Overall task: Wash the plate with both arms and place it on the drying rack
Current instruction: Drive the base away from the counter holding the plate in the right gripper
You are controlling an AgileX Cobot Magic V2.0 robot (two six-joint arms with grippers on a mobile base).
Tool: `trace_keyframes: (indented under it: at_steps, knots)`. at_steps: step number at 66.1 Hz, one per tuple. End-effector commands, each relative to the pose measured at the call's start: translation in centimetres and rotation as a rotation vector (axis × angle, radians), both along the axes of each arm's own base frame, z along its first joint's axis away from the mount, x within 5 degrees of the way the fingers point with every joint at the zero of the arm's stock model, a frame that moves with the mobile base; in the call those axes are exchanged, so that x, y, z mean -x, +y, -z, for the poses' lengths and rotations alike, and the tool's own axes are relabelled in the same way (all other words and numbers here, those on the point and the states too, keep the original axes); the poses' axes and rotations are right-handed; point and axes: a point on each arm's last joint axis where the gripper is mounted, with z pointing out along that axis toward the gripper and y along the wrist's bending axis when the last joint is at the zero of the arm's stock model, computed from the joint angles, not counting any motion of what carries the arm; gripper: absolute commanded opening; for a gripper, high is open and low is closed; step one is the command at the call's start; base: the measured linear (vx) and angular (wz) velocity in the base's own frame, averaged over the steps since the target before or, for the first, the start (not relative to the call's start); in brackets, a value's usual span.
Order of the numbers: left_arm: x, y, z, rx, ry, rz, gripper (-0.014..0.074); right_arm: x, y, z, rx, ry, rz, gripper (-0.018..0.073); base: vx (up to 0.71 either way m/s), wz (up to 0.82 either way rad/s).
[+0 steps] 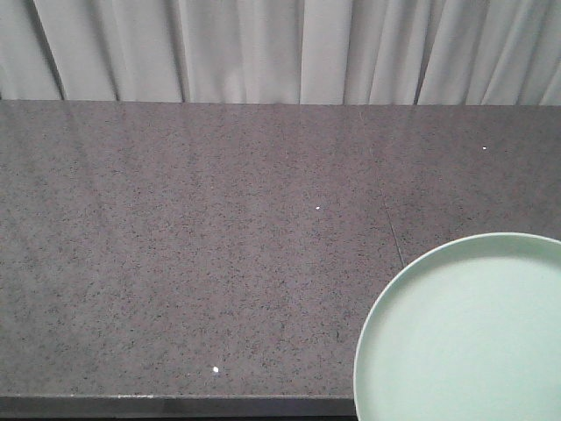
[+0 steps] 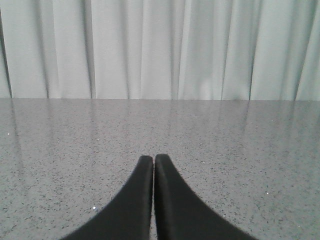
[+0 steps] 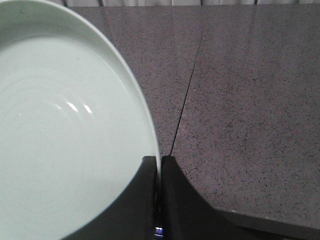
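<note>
Black-fingered right gripper (image 3: pixel 159 162) sits nearest, clamped on the thin raised rim of the round, glossy pale mint-green plate (image 3: pixel 65 125), which fans out toward ten o'clock from the pinch. In the front view the plate (image 1: pixel 465 333) fills the five o'clock corner and overlaps the front edge of the grey speckled stone surface (image 1: pixel 175 263), so it seems held aloft. Left gripper (image 2: pixel 153 161) is closed on nothing, pointing toward twelve o'clock. Rigid, breakable and slick, the plate likely wants a second hold on the opposite rim before washing.
</note>
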Motion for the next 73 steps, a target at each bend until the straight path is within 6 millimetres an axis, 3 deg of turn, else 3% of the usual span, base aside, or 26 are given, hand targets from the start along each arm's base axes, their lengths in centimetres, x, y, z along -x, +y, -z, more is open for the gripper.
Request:
trace_keyframes:
  at_steps: [1,35,73]
  knots:
    - [0.10,0.12,-0.22,0.011,-0.073,-0.013,-0.0006,-0.34,-0.05,-1.24,-0.025,-0.080,0.021,-0.0005,-0.04,0.03]
    - [0.10,0.12,-0.22,0.011,-0.073,-0.013,-0.0006,-0.36,-0.05,-1.23,-0.024,-0.080,0.021,-0.0005,-0.12,0.12]
    - [0.10,0.12,-0.22,0.011,-0.073,-0.013,-0.0006,-0.36,-0.05,-1.23,-0.024,-0.080,0.021,-0.0005,-0.18,0.39]
